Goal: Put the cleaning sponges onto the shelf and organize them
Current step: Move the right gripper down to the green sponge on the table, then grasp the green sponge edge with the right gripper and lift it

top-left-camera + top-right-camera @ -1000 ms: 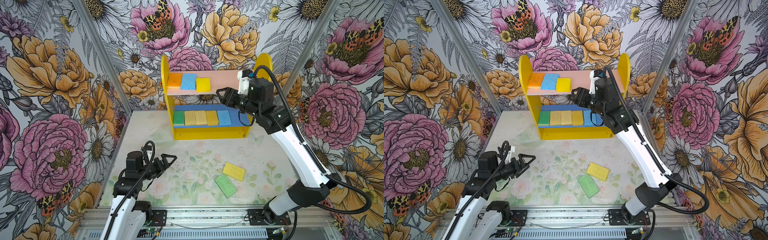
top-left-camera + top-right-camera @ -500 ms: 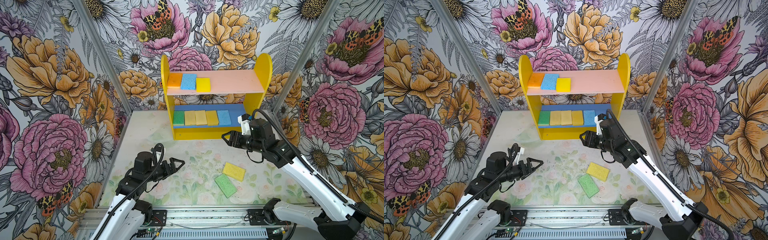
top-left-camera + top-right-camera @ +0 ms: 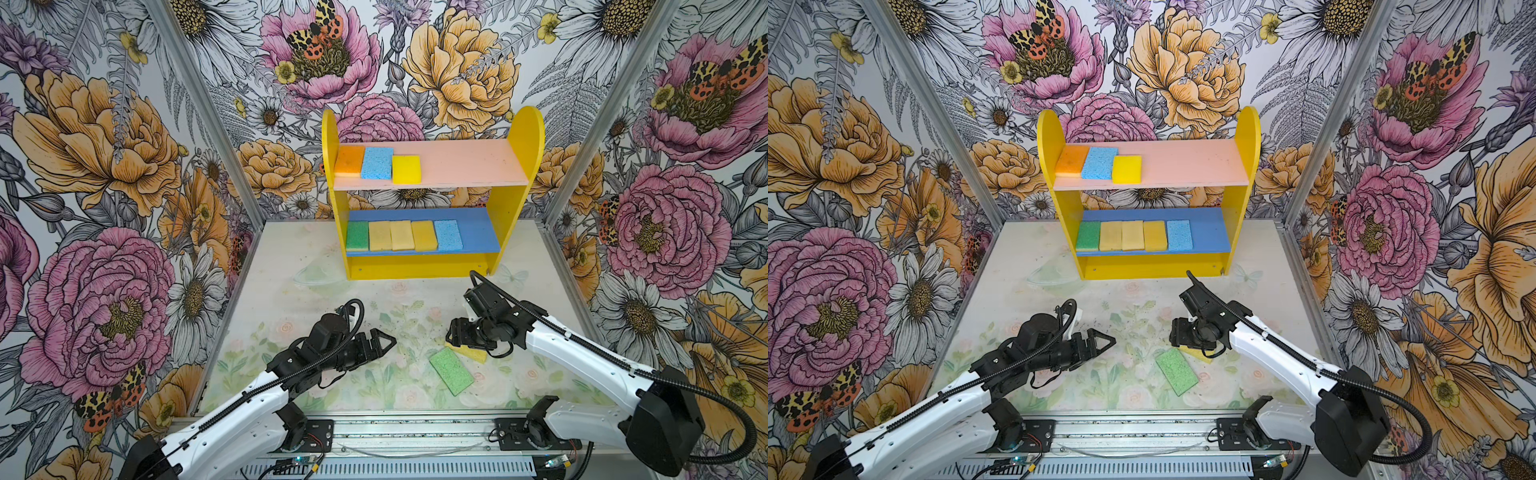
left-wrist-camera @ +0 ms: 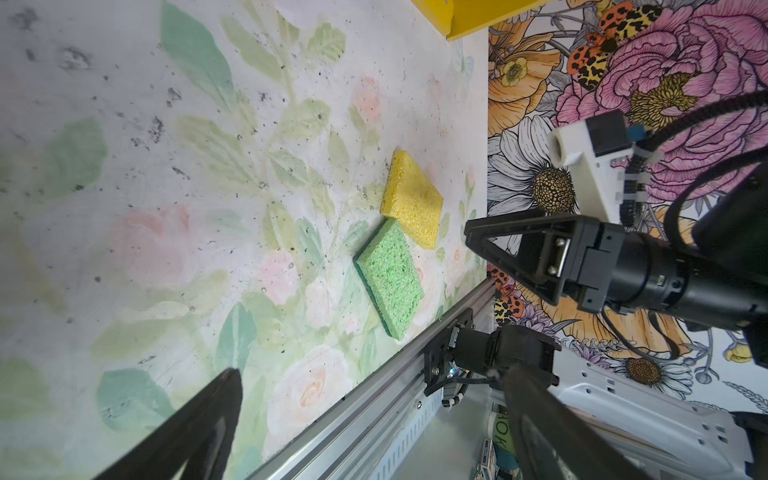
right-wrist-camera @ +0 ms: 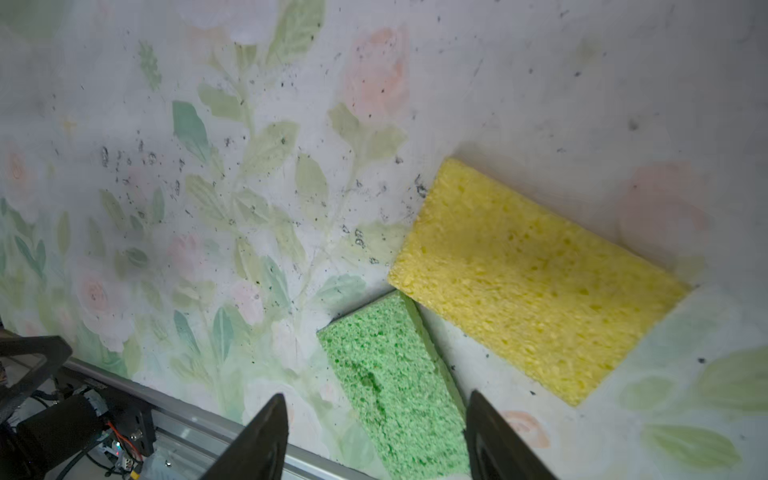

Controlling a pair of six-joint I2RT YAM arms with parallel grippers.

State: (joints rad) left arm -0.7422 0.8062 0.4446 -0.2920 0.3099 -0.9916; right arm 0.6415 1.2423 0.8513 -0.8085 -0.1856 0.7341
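The shelf (image 3: 525, 133) (image 3: 1250, 137) stands at the back. Its pink upper board carries an orange, a blue and a yellow sponge. Its blue lower board carries a green, three tan and a blue sponge. Two cleaning sponges lie loose on the table: a green sponge (image 3: 451, 371) (image 3: 1176, 371) (image 4: 388, 276) (image 5: 395, 382) and a yellow sponge (image 3: 473, 354) (image 4: 413, 203) (image 5: 528, 274). My right gripper (image 3: 453, 337) (image 3: 1177, 334) (image 5: 374, 397) hovers open over them, its fingers either side of the green sponge's end. My left gripper (image 3: 384, 340) (image 3: 1104, 338) (image 4: 372, 372) is wide open and empty, left of the sponges.
The flowered walls close in the table on three sides. A metal rail (image 3: 415, 432) runs along the front edge, close to the green sponge. A faint clear dish-like shape (image 3: 316, 274) lies in front of the shelf's left foot.
My right arm has come down from the shelf's upper board to the two loose sponges on the table. My left arm has reached forward towards the middle.
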